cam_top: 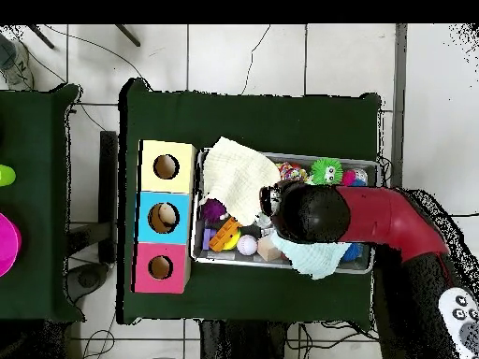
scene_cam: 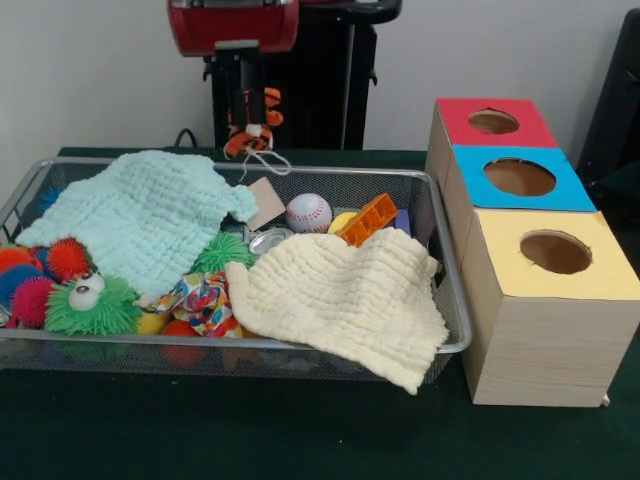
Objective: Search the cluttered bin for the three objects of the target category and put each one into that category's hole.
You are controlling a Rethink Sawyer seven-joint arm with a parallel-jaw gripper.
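Front view: gripper clamps an orange striped toy, raised above the wire bin

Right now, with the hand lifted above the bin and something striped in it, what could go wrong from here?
1. The hand holds an orange striped toy whose white string and tag dangle toward the mesh bin; they might snag on it during the carry.
2. The yellow cloth drapes over the bin's front rim and the mint cloth covers much of the rest, so remaining targets may be hidden.
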